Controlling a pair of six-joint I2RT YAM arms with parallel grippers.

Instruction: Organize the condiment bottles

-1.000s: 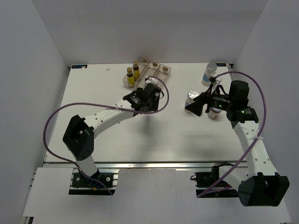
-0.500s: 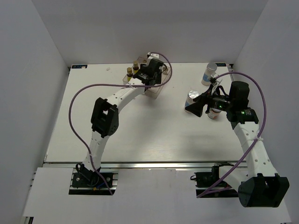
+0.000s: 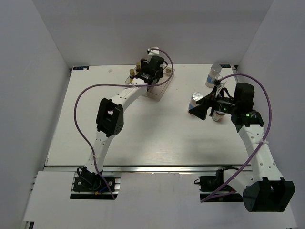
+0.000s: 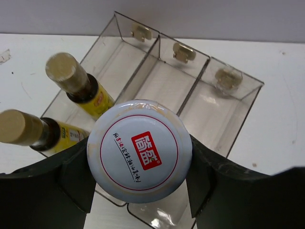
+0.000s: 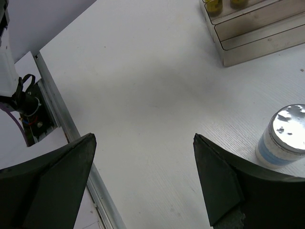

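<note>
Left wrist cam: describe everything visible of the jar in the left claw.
Seen from above, the jar shows only its round pale lid: glossy white, with a thin red ring, a red square logo, dark printed characters and faint tan staining at the rim. Its body is hidden beneath. It is upright, clamped between the dark fingers of the left claw. It is over the near end of the clear tray, roughly the middle compartment; contact with the tray cannot be told.

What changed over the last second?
The left gripper swung from mid-table out to the far edge and now holds the jar above the tray. No grab or release is visible. The right gripper stayed open near the white bottle, and the yellow bottles stayed in the tray.
</note>
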